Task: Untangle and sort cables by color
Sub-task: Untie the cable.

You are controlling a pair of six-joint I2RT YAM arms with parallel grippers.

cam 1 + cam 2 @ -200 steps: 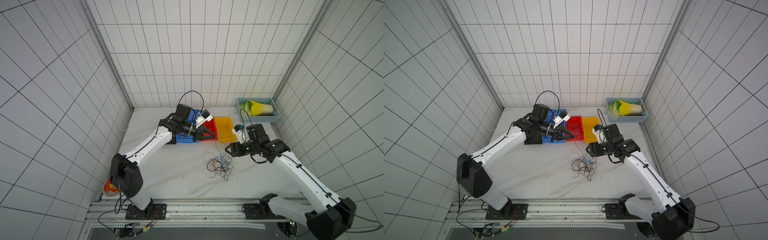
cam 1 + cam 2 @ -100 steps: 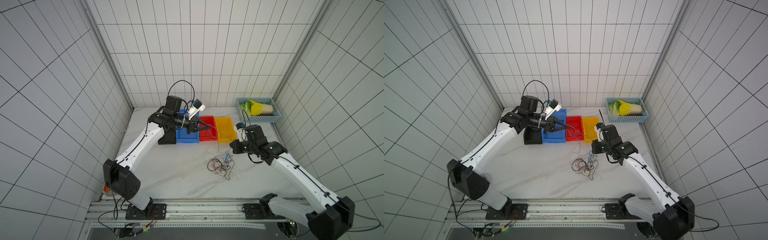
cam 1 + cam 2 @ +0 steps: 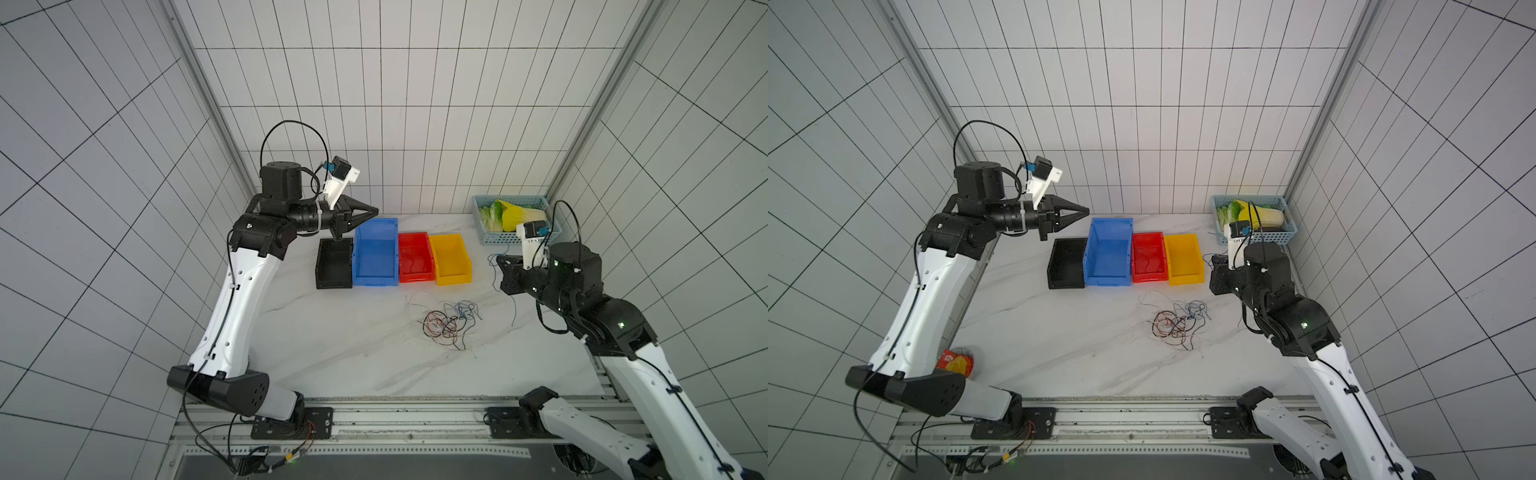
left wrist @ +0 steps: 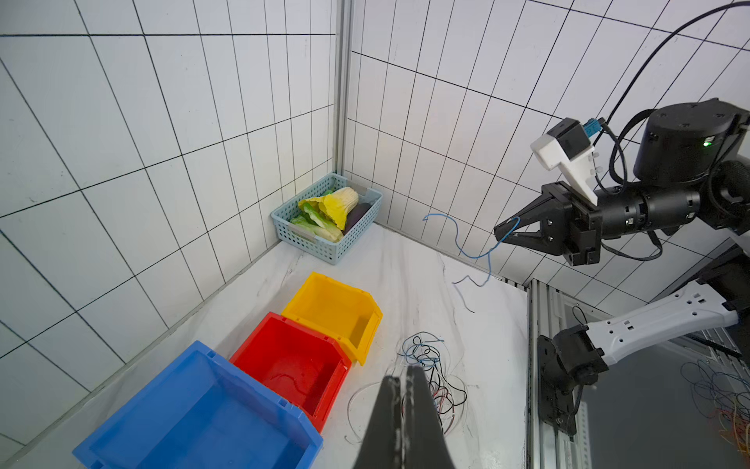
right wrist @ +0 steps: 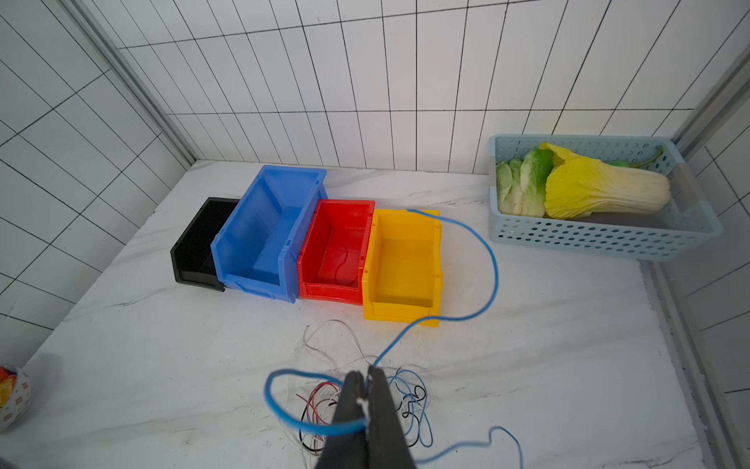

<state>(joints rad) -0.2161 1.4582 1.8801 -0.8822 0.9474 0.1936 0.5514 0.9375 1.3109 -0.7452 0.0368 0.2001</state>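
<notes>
Left wrist view shows right pincer point(image 4: 501, 235) pinching blue cable point(image 4: 456, 238), unclear from above; left pincer point(image 4: 401, 379) closed.

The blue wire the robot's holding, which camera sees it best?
The right wrist view: the blue wire loops big and clear from the shut right gripper. The left wrist view shows it smaller, dangling from that gripper. In both top views it is only a faint thread.

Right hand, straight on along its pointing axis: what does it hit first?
Probably the yellow bin: the right hand, shut on a blue cable, points at it, though height is unclear.
</notes>
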